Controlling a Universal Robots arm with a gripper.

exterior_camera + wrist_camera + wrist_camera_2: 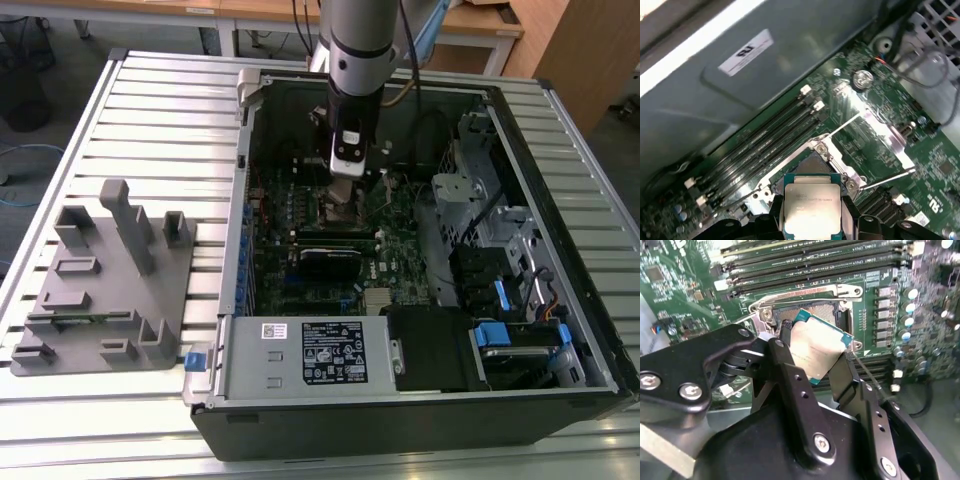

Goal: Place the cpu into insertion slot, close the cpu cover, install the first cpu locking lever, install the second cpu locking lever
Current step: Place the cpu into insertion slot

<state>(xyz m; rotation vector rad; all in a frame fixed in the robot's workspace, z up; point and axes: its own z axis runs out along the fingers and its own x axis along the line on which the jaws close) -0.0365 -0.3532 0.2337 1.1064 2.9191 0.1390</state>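
My gripper (815, 347) is shut on the cpu (812, 357), a flat silver-grey chip with a green edge, pinched by two opposite edges between the black fingers (790, 370). The cpu (812, 205) hangs tilted just above the insertion slot (807, 167), whose dark centre lies open inside a metal frame on the green board. The cpu cover (880, 132) stands swung open beside the slot, with thin lever rods (885, 176) sticking out near it. In the exterior view the gripper (346, 180) hovers over the slot (335, 210) inside the open computer case.
Rows of black memory slots (815, 260) run beside the socket. A black card (330, 262) and a grey power supply box (300, 355) lie nearer the case front. A grey fixture plate (100, 290) sits on the slatted table at the exterior view's left.
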